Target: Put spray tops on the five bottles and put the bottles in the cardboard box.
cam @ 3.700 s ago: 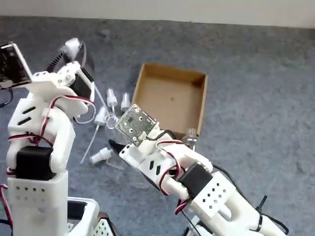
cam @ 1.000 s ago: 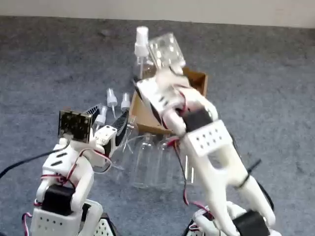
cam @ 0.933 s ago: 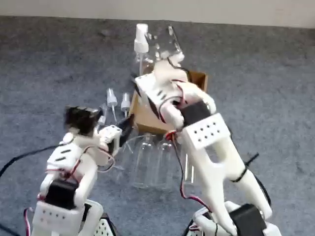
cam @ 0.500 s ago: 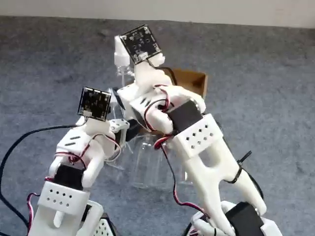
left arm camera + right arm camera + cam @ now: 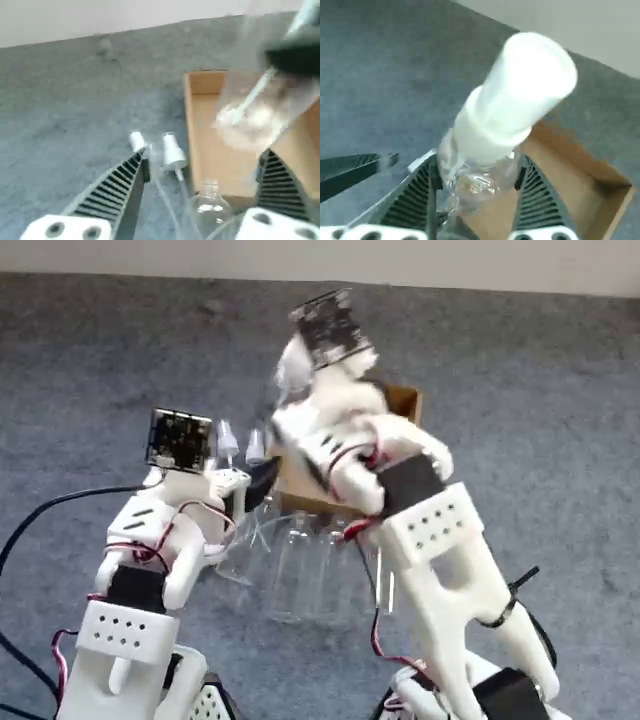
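Observation:
My right gripper (image 5: 476, 187) is shut on a clear bottle (image 5: 470, 177) with a white spray top (image 5: 520, 95) on it. In the high view this bottle (image 5: 288, 370) hangs tilted above the near left edge of the cardboard box (image 5: 402, 400). The left wrist view shows the held bottle (image 5: 255, 110) over the box (image 5: 212, 145). My left gripper (image 5: 200, 172) is open with nothing held, low beside the box's left corner (image 5: 262, 475). Several clear bottles without tops (image 5: 300, 550) stand in front of the box. Two loose spray tops (image 5: 137, 141) (image 5: 172, 152) lie left of it.
Grey carpet (image 5: 540, 440) covers the whole table. One bare bottle neck (image 5: 210, 200) stands right under my left gripper. The right arm's white body (image 5: 430, 530) leans over the standing bottles. Open carpet lies to the right of the box and at the far left.
The right arm has lifted the capped bottle off the table and, in the last half second, swung it right, toward the box. The left arm came down low beside the box's corner.

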`<state>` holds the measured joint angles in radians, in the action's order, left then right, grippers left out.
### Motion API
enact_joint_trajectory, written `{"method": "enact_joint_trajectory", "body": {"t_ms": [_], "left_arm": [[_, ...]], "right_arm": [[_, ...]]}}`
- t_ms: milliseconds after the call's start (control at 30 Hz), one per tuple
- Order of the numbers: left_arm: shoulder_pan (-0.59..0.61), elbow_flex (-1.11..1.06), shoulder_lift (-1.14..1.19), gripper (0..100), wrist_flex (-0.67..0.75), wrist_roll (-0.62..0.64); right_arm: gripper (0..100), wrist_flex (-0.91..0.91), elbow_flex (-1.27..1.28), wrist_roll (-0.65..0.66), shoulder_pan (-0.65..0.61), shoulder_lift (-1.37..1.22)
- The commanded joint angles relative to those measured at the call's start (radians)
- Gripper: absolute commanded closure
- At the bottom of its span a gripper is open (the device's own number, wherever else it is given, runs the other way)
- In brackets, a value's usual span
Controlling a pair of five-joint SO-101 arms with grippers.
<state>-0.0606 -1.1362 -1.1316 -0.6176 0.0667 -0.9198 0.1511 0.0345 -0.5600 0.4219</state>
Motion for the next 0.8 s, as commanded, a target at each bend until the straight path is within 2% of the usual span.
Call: {"method": "enact_joint_trajectory", "body": {"t_ms": [0, 100, 233, 300, 767], "left_arm": [[-0.004, 0.001, 0.004, 73, 0.025, -0.009], [0.024, -0.008, 0.004, 74, 0.018, -0.006], [0.110, -0.008, 0.005, 82, 0.025, -0.003], [0.134, -0.008, 0.005, 83, 0.025, -0.003], [0.137, -0.008, 0.005, 82, 0.025, -0.003]], "right_arm": [[99.5, 0.183, -0.013, 0.015, 0.088, -0.082], [99.5, 0.314, -0.015, 0.015, 0.127, -0.242], [99.5, 0.460, -0.021, 0.048, 0.156, -0.424], [99.5, 0.506, -0.045, 0.068, 0.157, -0.496], [99.5, 0.510, -0.294, 0.064, 0.156, -0.786]]}}
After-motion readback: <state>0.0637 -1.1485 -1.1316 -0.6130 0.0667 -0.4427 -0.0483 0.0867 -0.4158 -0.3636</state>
